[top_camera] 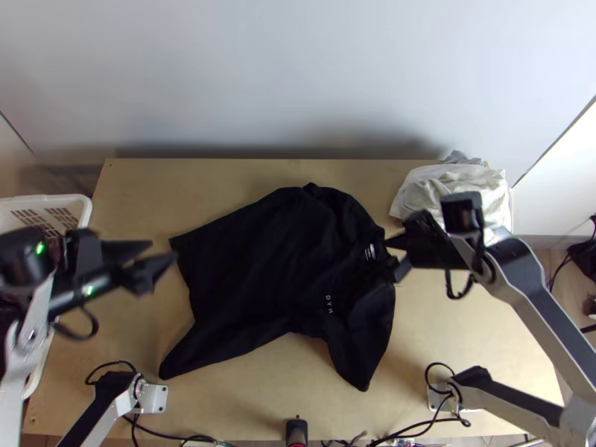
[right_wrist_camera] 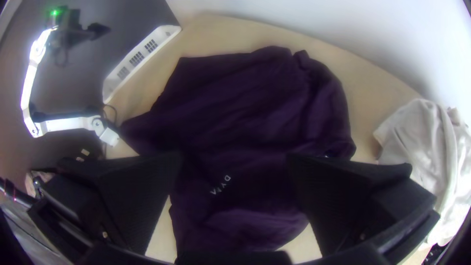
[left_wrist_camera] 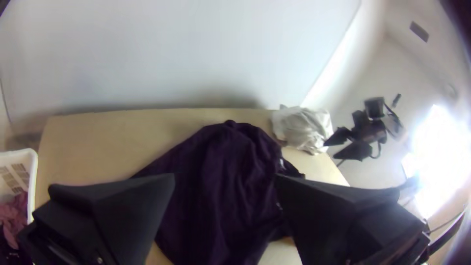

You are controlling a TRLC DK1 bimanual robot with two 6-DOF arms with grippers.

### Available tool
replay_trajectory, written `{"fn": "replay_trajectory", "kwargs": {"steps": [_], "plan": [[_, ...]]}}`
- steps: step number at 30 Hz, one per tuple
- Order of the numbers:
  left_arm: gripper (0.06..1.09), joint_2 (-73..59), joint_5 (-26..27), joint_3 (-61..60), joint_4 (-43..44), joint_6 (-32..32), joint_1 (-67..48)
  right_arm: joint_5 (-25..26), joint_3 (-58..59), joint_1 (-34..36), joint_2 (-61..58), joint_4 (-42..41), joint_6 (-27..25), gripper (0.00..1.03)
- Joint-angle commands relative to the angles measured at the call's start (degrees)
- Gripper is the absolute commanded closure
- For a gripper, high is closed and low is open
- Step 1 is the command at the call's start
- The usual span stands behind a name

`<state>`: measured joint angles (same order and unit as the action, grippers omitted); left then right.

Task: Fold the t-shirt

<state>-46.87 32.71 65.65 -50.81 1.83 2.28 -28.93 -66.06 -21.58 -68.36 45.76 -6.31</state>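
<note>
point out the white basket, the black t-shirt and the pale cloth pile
white basket [top_camera: 65,200]: top view, on its rim
black t-shirt [top_camera: 253,261]: top view, on its body
pale cloth pile [left_wrist_camera: 301,128]: left wrist view, near its middle

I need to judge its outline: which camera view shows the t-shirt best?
The top view: nearly the whole outline of the t-shirt is visible. The left wrist view cuts part of it off; the right wrist view shows most of it, partly behind the right gripper.

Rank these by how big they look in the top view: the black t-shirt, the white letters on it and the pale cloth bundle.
1. Black t-shirt
2. Pale cloth bundle
3. White letters, by far the smallest
</note>
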Motion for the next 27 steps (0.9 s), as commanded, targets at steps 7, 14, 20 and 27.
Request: {"fn": "replay_trajectory", "kwargs": {"steps": [7, 14, 20, 27], "plan": [[0.11, -20.89, -7.31, -17.57, 18.46, -11.14, 19.60, 2.47, -8.29, -5.14, -9.87, -5.77, 2.88, 0.05], [0.11, -27.75, -7.48, -16.96, 16.62, -10.61, 17.76, 7.57, -13.48, -9.44, -11.97, -5.77, 3.93, 0.05], [0.11, -31.97, -6.52, -15.64, 17.32, -4.99, 16.44, 10.47, -15.06, -10.67, -11.89, -5.59, 4.02, 0.05], [0.11, -38.29, -5.90, -14.14, 21.28, 2.04, 11.43, 14.16, -14.09, -11.20, -13.12, -5.94, 3.41, 0.05]]}}
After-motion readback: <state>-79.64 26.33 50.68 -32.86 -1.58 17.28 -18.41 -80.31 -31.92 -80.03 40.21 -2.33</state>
